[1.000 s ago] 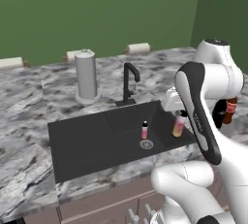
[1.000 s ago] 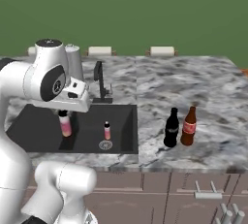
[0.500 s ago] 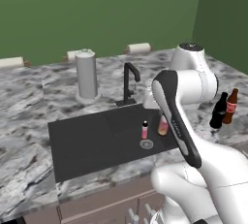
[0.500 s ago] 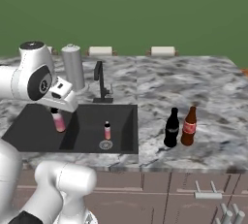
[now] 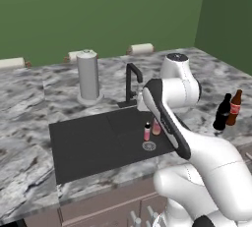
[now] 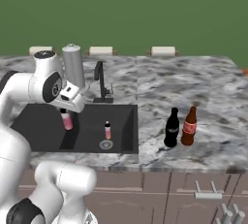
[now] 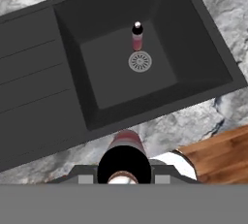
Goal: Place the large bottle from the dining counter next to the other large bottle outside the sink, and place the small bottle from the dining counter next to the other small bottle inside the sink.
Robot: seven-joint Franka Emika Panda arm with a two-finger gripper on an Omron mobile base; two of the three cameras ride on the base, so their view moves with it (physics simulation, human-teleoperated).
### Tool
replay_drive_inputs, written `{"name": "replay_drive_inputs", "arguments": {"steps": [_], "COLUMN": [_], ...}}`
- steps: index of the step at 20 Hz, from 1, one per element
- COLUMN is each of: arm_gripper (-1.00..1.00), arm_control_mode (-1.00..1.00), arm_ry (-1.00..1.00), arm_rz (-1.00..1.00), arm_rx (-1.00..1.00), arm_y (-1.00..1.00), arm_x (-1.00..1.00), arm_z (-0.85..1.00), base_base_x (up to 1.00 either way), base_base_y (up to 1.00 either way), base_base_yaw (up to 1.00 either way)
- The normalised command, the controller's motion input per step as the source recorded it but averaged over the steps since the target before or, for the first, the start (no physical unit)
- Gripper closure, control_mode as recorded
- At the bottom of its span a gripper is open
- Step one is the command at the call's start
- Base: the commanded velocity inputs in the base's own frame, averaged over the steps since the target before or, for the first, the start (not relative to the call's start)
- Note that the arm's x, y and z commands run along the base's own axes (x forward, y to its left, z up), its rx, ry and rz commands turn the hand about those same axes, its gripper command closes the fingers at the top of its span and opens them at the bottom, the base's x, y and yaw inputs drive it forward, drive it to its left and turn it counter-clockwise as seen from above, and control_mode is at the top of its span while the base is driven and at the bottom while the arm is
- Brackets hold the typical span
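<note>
Pink small bottle [image 6: 66, 120] pinched in my gripper [image 6: 67, 114], left of centre, above the dark sink [image 6: 34, 126]. Second small bottle [image 6: 107, 130] stands by the drain [image 6: 106, 144]. Two large bottles on bench [image 6: 208, 102], right.

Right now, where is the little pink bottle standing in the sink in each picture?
Left base view: the small bottle in the sink stands mid-picture, just above the round drain.
Right base view: it stands left of centre, just above the drain.
Hand view: it is near the top, touching the drain's upper edge.
Shared landmark: the drain.
</note>
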Motion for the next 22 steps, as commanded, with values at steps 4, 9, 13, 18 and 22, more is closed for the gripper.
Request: {"name": "replay_drive_inputs", "arguments": {"steps": [4,9,13,18,22], "arm_gripper": [1.0,1.0,1.0,1.0,1.0], "arm_control_mode": [-1.0,-1.0,-1.0,-1.0,-1.0], "arm_ry": [0.0,0.01,0.03,0.0,0.0], "arm_rz": [0.01,0.01,0.0,0.0,0.0], "arm_rx": [0.0,0.0,0.0,0.0,0.0], "arm_y": [0.0,0.0,0.0,0.05,0.1], "arm_x": [0.28,0.41,0.47,0.53,0.52], "arm_z": [-0.29,-0.28,-0.4,-0.34,-0.31], "base_base_x": [0.0,0.0,0.0,0.0,0.0], "base_base_y": [0.0,0.0,0.0,0.0,0.0], "base_base_yaw": [0.0,0.0,0.0,0.0,0.0]}}
